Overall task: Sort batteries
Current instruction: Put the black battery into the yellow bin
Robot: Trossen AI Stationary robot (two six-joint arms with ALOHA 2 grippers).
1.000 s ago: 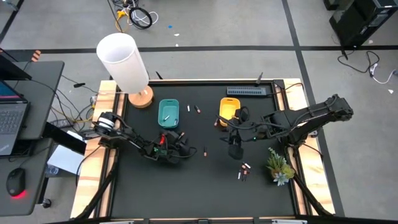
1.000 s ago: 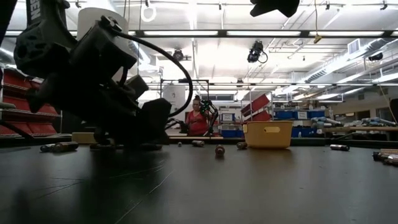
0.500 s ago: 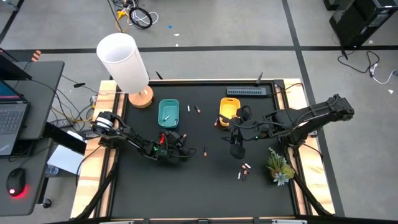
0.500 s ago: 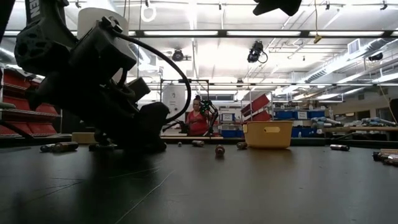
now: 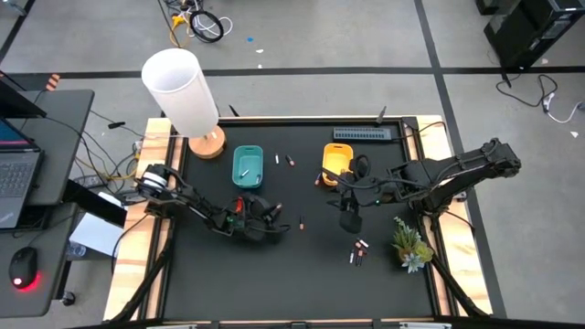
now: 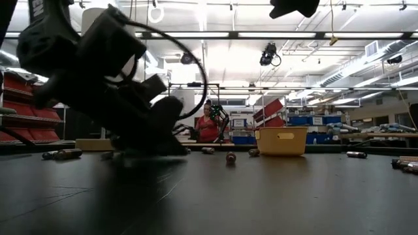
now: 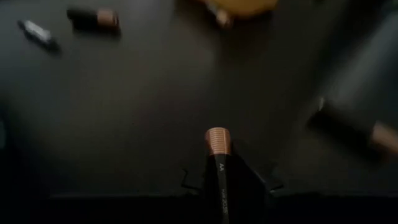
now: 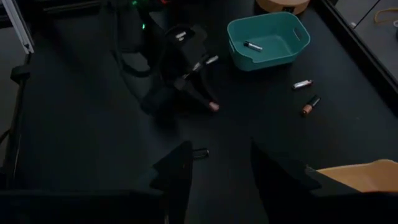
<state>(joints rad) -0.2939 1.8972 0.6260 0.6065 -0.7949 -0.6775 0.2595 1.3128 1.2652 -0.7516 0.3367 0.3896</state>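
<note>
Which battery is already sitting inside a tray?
The silver battery lying in the teal tray. The others in view lie loose on the black table, except the copper-ended one clamped in the left gripper.

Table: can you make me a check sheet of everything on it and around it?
Surface: black table, flat and dark.
Job's things: loose batteries scattered on the table; one lies in the teal tray; yellow tray stands on the far side of the table.
Clutter: white lamp, small plant, grey bar.
Hands: left hand low at the table, shut on a copper-tipped battery; right hand open, holding nothing, above the table near the yellow tray.
Cables: coil of cables on the floor.
Surroundings: desk with a mouse; a person far off.
</note>
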